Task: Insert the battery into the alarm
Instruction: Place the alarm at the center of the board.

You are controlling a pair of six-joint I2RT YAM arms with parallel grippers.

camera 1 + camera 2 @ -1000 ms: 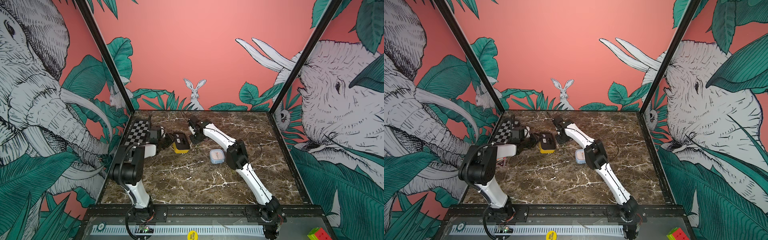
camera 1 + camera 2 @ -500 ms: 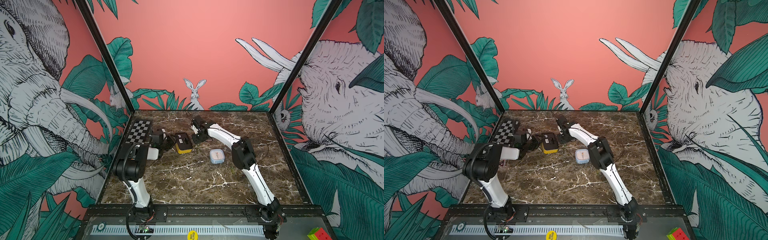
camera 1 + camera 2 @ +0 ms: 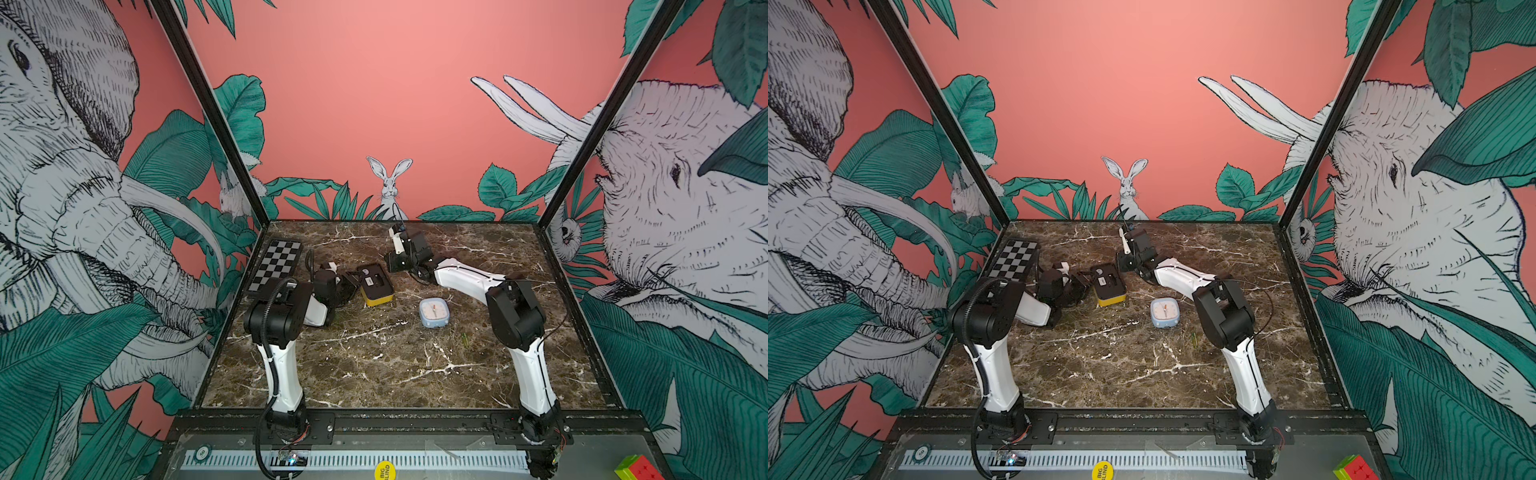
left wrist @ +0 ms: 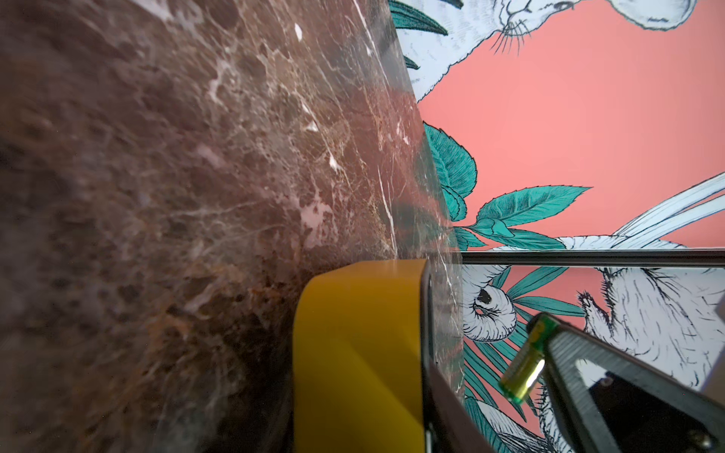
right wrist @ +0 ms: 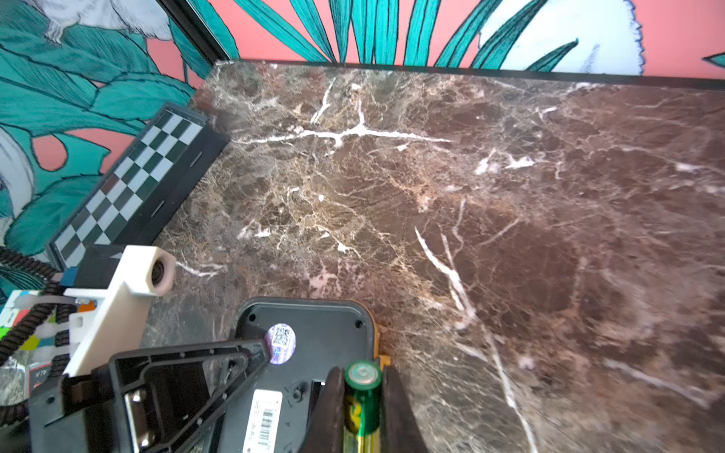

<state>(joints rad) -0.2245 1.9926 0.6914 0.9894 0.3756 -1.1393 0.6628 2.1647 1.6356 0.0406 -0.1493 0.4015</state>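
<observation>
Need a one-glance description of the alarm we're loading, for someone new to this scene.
On the marble table, find the checkerboard in the far left corner. To its right lies the alarm: yellow sides, black back facing up, unlike the pale blue clock nearer the front, whose white dial shows.

Marble table [image 3: 374,365] bears yellow alarm [image 3: 376,286], blue clock [image 3: 434,312], checkerboard [image 3: 275,264], perhaps green speck [image 3: 465,340].

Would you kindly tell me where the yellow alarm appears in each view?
In both top views: alarm, black back up, right of the checkerboard.
Left wrist: its yellow side, close, by the battery.
Right wrist: its black back, by the battery.
Shared landmark: the marble table.
</observation>
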